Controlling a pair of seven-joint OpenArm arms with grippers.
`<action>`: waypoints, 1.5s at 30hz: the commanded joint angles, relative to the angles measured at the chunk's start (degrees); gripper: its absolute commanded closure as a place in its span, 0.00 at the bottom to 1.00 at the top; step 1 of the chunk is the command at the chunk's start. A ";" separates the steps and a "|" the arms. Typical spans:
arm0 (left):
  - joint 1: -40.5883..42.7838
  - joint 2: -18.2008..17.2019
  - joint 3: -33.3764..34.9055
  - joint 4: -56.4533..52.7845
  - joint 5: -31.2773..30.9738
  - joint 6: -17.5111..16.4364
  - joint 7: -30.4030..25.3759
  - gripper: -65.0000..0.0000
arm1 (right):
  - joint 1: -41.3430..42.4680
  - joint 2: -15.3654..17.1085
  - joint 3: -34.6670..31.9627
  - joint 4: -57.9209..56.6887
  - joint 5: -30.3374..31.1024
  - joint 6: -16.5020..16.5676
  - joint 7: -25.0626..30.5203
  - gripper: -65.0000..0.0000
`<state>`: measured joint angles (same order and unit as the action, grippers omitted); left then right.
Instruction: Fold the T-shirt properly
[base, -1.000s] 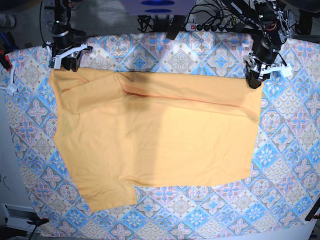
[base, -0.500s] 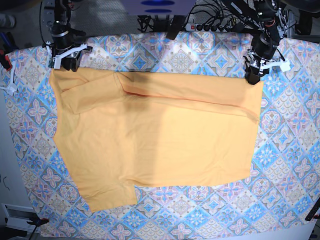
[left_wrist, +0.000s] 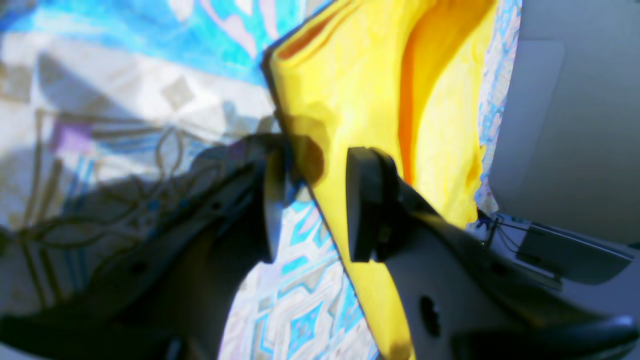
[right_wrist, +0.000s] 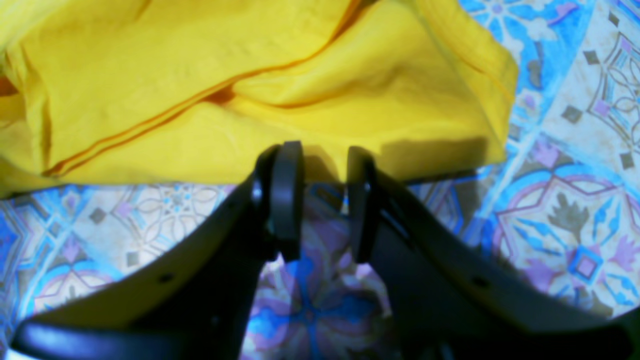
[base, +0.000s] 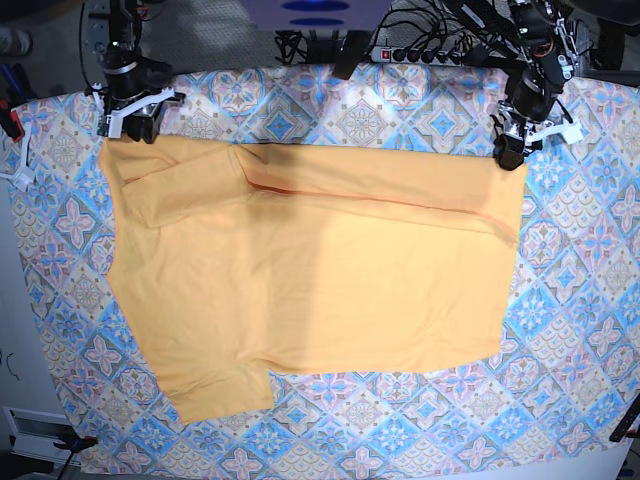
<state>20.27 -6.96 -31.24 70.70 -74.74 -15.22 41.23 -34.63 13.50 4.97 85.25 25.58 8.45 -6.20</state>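
Left end effector (left_wrist: 317, 190) sits at the far corner of the T-shirt (base: 320, 270), on the right side of the base view, tilted down toward the table. Its two dark fingers (left_wrist: 367, 200) stand partly apart with a moderate gap. The shirt's yellow edge runs up through that gap in the wrist view, but the fabric looks slack and lies on the cloth, not pinched.

The right end effector (right_wrist: 325, 165) is at the opposite far corner, on the left side of the base view. Its jaws are narrow but not closed. Patterned cloth shows through the slot between them, and the tips sit just at the shirt's hem without gripping it.

The T-shirt is spread across the middle of the table on a blue-and-pink tile-patterned cloth (base: 400, 120). It lies mostly flat, and its far edge stretches from one end effector to the other. A long crease runs just inside that far edge, where a strip of fabric is doubled over. One sleeve lies angled near the right end effector's corner. Another flap of yellow fabric juts out at the near edge on that same side.

A black power strip (base: 405, 53) and a tangle of cables lie beside the table, beyond the cloth's left edge in the base view.
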 joint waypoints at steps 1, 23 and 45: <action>-1.94 -0.47 0.26 -2.34 0.41 -0.56 -2.33 0.68 | -0.31 0.61 0.43 1.12 0.31 0.30 1.41 0.77; -3.00 -1.52 0.78 -4.28 -5.13 -0.56 -1.80 0.68 | -0.93 0.53 0.43 0.94 0.31 0.30 1.41 0.77; 2.19 0.06 2.98 3.81 -5.39 -0.29 -1.89 0.80 | -0.66 0.09 -0.01 0.59 0.31 0.30 1.41 0.77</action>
<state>22.26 -6.68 -28.32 73.73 -78.70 -14.85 38.63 -35.11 13.19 4.75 85.23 25.71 8.36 -6.17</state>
